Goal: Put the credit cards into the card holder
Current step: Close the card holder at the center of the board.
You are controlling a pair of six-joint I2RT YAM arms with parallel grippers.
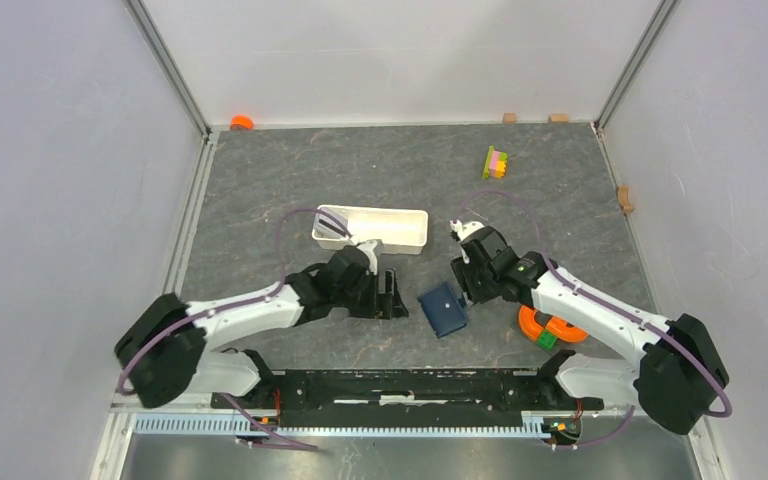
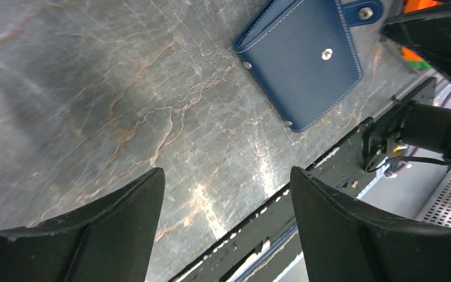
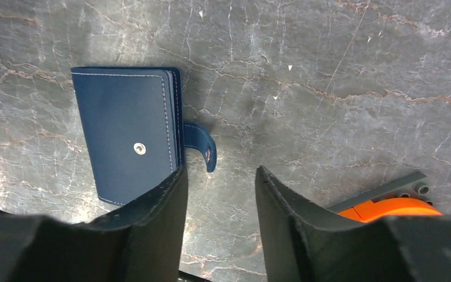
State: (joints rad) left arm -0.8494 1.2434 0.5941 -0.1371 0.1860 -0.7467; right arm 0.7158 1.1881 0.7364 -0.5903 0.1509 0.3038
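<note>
Navy leather marks the card holder [image 1: 444,309], which lies folded shut and flat on the grey marbled table [image 1: 290,170], near the front edge and between the two arms. Its cover faces up with a metal snap stud showing. In the right wrist view the card holder [image 3: 126,141] has its strap tab [image 3: 202,144] unfastened and curling out to the side. Thin layered edges show along that side, but the closed cover hides what it holds.

The left gripper [image 1: 390,295] sits low over the table just left of the card holder [image 2: 305,64]. Its jaws are wide apart over bare stone in its own wrist view [image 2: 226,176], holding nothing. The right gripper [image 1: 465,272] hangs just beyond the wallet's right corner with its jaws parted more narrowly [image 3: 220,173] and nothing between them. One finger overlaps the wallet's near corner in that view, and contact cannot be judged.

Behind the left gripper stands a long white tray [image 1: 400,238], with grey, dark-striped cards in its left end. An orange roll [image 1: 550,328] lies under the right arm. A yellow-pink-green block stack [image 1: 496,162] stands well apart, towards the far edge.
</note>
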